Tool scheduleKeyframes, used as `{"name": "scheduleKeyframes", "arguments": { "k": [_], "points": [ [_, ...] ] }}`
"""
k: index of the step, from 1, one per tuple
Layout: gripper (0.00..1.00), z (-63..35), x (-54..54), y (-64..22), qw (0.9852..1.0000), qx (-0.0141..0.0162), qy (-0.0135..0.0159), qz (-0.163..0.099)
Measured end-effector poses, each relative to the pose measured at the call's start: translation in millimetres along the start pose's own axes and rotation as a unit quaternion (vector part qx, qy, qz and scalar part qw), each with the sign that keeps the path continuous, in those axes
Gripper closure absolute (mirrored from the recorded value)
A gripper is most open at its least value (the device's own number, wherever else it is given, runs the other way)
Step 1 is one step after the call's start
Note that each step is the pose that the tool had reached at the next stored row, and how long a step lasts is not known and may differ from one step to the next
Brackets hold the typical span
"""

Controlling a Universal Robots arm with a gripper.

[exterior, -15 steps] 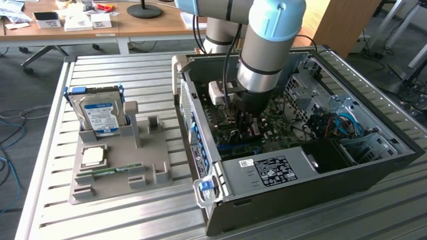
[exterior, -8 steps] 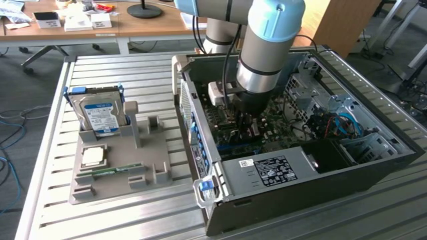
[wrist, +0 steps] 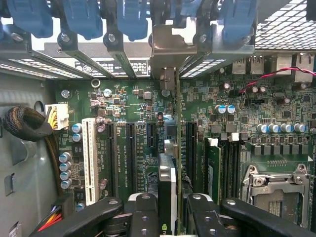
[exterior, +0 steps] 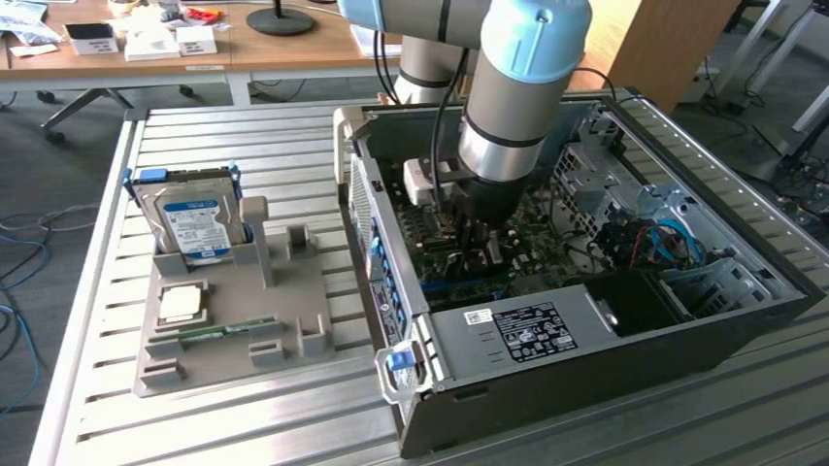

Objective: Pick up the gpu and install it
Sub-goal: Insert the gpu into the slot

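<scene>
In the wrist view the black two-fingered claw is clenched on the thin dark expansion card, the gpu, held edge-on between its pads. The card stands upright over the green motherboard, in line with the row of black expansion slots, and its silver-grey bracket reaches up to the case's rear slot openings under the blue plastic clips. Whether its edge sits in a slot cannot be told. Small white print runs along the board beside one slot but is too fine to read.

The exterior view shows the grey-and-light-blue robot arm reaching down into the open black computer case at the frame's centre. A white-printed label marks the silver power supply; its text is unreadable. At left, on the slatted metal desk, a grey holder tray carries a silver hard drive with a blue-white label.
</scene>
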State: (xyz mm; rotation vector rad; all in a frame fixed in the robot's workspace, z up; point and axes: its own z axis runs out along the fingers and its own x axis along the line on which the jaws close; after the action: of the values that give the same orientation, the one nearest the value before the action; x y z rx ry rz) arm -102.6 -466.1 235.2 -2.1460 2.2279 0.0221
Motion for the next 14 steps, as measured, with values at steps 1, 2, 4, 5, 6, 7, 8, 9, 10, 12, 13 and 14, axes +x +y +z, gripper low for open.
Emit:
{"name": "scheduleKeyframes", "arguments": {
  "k": [1, 2, 4, 5, 6, 7, 8, 9, 10, 12, 13, 14],
  "points": [
    [0.72, -0.1, 0.0, -0.1, 1.0000, 0.0003, 0.0003, 0.000],
    [0.66, -0.1, 0.0, -0.1, 1.0000, 0.0004, 0.0002, 0.000],
    [0.60, -0.4, 0.0, -0.3, 1.0000, 0.0002, 0.0005, 0.000],
    [0.54, -0.4, 0.0, -0.3, 1.0000, 0.0002, 0.0005, 0.000],
    [0.54, -0.3, 0.0, -0.3, 1.0000, 0.0003, 0.0004, 0.000],
    [0.54, -0.4, 0.0, -0.3, 1.0000, 0.0002, 0.0005, 0.000],
    [0.48, -0.4, 0.0, -0.3, 1.0000, 0.0002, 0.0005, 0.000],
    [0.48, -0.4, 0.0, -0.3, 1.0000, 0.0002, 0.0005, 0.000],
    [0.48, -0.4, 0.0, -0.3, 1.0000, 0.0002, 0.0005, 0.000],
    [0.48, -1.4, -0.2, -0.4, 1.0000, 0.0002, 0.0011, 0.000],
    [0.48, -2.4, -0.4, -0.4, 1.0000, 0.0002, 0.0012, 0.000],
    [0.48, -3.6, -0.6, -0.4, 1.0000, 0.0002, 0.0013, 0.000]
  ]
}}
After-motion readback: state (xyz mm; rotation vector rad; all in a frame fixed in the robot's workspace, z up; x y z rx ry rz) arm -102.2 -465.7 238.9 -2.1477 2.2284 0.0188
